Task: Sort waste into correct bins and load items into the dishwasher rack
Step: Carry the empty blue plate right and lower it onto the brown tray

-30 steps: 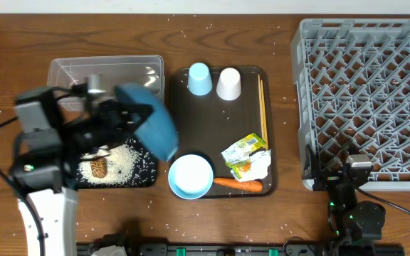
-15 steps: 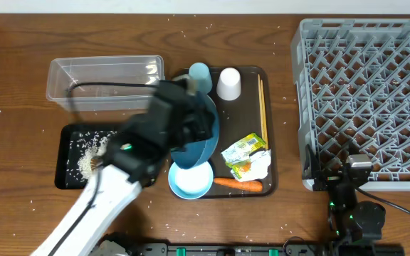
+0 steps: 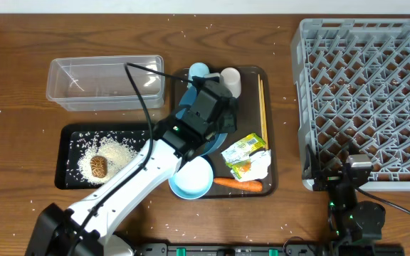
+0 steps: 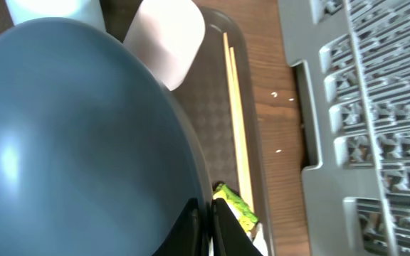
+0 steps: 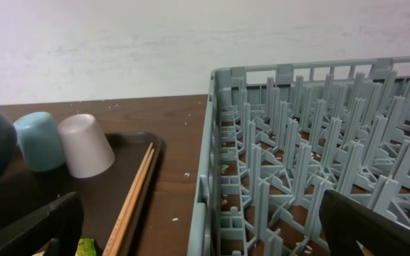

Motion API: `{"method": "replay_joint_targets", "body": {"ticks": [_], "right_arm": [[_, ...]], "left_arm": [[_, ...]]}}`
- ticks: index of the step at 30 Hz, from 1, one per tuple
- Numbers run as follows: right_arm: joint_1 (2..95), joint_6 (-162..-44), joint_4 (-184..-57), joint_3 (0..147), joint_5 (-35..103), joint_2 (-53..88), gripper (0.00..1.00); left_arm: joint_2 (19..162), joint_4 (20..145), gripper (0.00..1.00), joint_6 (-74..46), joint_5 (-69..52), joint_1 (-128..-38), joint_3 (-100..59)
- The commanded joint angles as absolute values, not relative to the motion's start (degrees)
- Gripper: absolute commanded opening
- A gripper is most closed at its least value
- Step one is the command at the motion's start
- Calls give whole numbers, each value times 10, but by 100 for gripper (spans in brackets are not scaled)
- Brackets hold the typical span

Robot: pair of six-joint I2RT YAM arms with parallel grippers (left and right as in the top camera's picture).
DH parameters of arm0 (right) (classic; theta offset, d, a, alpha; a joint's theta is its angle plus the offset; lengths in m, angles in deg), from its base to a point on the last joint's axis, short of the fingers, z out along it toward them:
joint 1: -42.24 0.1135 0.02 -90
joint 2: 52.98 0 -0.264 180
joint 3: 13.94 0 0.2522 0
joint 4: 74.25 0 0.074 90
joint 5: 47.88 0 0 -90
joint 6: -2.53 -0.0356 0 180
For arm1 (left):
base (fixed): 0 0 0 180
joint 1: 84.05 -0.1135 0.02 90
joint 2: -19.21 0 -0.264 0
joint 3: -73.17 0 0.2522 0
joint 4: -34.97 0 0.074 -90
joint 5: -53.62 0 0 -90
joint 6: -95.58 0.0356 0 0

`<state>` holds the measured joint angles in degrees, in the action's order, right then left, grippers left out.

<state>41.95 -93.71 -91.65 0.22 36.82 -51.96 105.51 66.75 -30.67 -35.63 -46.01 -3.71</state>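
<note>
My left gripper point(image 4: 206, 208) is shut on the rim of the dark-blue plate point(image 4: 70, 142), held tilted over the brown serving tray point(image 3: 251, 121). Beyond the plate stand the light-blue cup point(image 3: 198, 70) and white cup point(image 3: 230, 80), both upside down. The chopsticks point(image 3: 262, 107) lie along the tray's right side. The light-blue bowl point(image 3: 191, 178), the wrapper point(image 3: 246, 156) and the carrot point(image 3: 237, 184) sit at the tray's near end. Rice and the brown lump point(image 3: 99, 166) lie in the black tray point(image 3: 68, 135). My right gripper point(image 5: 198, 238) stands open by the rack point(image 3: 369, 92), holding nothing.
The clear tub point(image 3: 105, 83) stands behind the black tray at the back left. Loose rice grains are scattered over the wooden table point(image 3: 283, 64). The right arm point(image 3: 353, 210) sits at the rack's near left corner.
My left arm has swung right with the plate, from above the black tray to above the brown serving tray. The right arm has not moved.
</note>
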Motion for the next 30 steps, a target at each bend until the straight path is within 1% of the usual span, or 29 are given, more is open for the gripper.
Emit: {"method": "replay_joint_targets", "body": {"ticks": [1, 4, 5, 6, 13, 20, 21, 22, 23, 24, 25, 26, 27, 30], "right_arm": [[417, -930, -919, 1, 372, -521, 99], [417, -930, -919, 1, 372, -521, 99], [417, -930, -919, 1, 372, -521, 99], [417, -930, -919, 1, 372, -521, 99], [417, -930, -919, 1, 372, -521, 99], [417, -930, -919, 1, 372, -521, 99], [417, -930, -919, 1, 372, -521, 99], [417, -930, -919, 1, 372, -521, 99], [417, -930, -919, 1, 372, -521, 99], [417, -930, -919, 1, 372, -521, 99], [417, -930, -919, 1, 372, -521, 99], [417, -930, -919, 1, 372, -521, 99], [417, -930, -919, 1, 372, -521, 99], [417, -930, -919, 1, 372, -521, 99]], "left_arm": [[1058, 666, 23, -285, -375, -460, -50], [1058, 666, 25, -285, -375, -461, -50], [1058, 666, 29, -285, -375, -461, -50], [1058, 666, 29, -285, -375, -461, -50], [1037, 670, 29, -285, -368, -460, -50], [964, 727, 30, -285, -369, -460, -50], [952, 741, 34, -285, -369, -460, -50], [942, 754, 41, -285, -368, -460, -50], [931, 771, 56, -285, -367, -460, -50], [922, 784, 77, -285, -359, -460, -50], [914, 797, 90, -285, -346, -460, -50], [909, 806, 96, -285, -330, -460, -50], [905, 812, 98, -285, -307, -460, -50], [908, 815, 98, -285, -221, -460, -50]]}}
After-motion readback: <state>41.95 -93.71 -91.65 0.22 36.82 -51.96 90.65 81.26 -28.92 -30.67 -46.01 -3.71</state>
